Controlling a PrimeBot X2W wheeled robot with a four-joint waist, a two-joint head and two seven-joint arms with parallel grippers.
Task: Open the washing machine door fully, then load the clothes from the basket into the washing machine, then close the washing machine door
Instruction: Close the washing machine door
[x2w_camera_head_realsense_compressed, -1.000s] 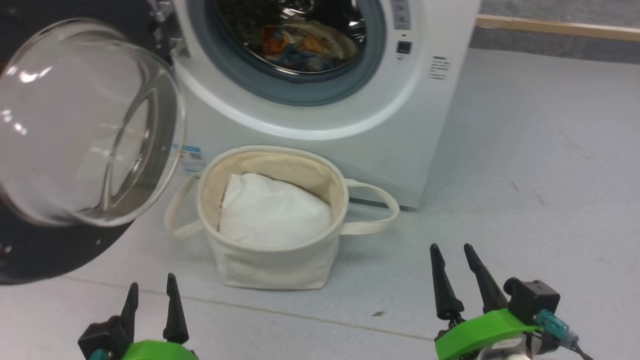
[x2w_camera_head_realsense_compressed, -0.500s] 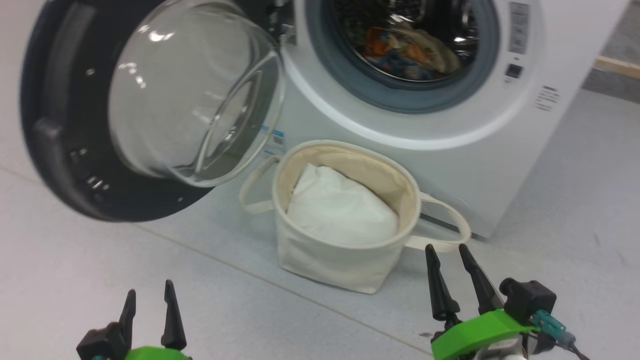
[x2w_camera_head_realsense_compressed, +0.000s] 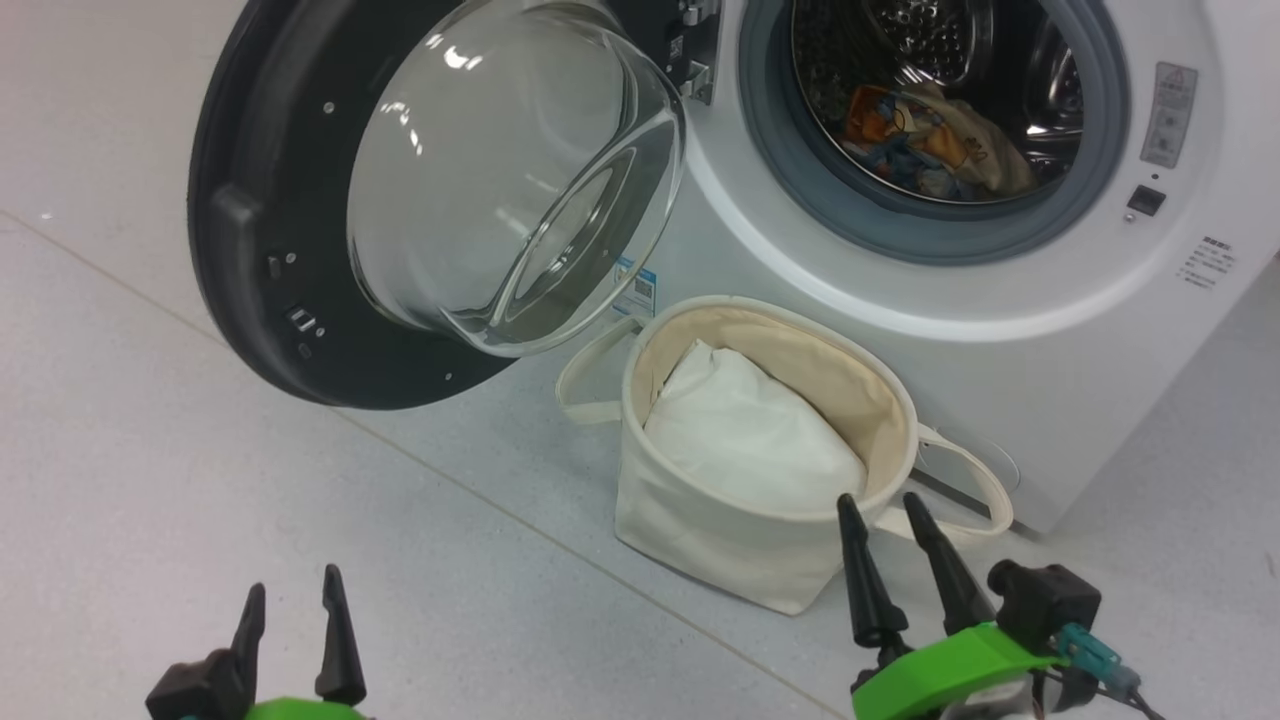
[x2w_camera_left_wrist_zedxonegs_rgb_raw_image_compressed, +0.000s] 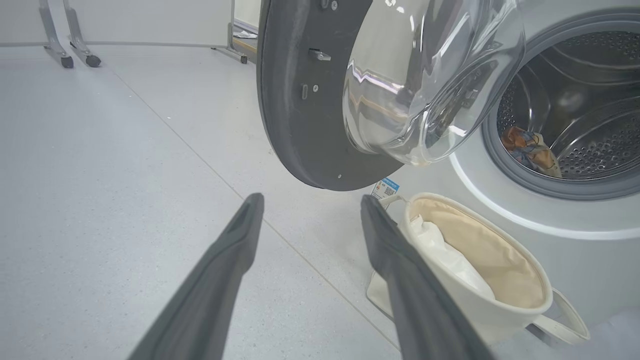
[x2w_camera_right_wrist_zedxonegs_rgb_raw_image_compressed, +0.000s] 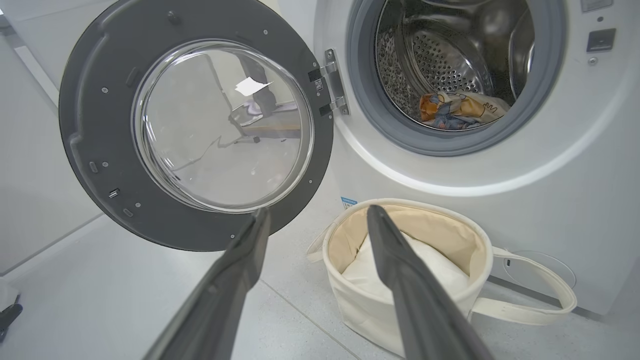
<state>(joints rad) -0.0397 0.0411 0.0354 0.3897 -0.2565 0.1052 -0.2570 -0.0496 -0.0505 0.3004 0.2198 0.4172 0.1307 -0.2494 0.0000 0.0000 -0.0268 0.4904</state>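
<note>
Round black-rimmed washing machine door stands swung wide, left of the white box-shaped washing machine. Small blue printed clothes lie crumpled inside the drum. Left hand and right hand are both spread and empty, low over the floor.

Risks, judged: closing the door looks like what's left.
- The swinging clear glass bowl may clip the rim of the round cream canvas basket, which stands close under it.
- A finger may skid off the glossy rim.
- Fabric near the grey rubbery gasket could get pinched; can't tell how far in it sits.

Basket is soft-sided w/ floppy loop straps, so it tips easily, and it holds a plain white padded liner. Drum is perforated shiny steel. Bowl is smooth and convex.
</note>
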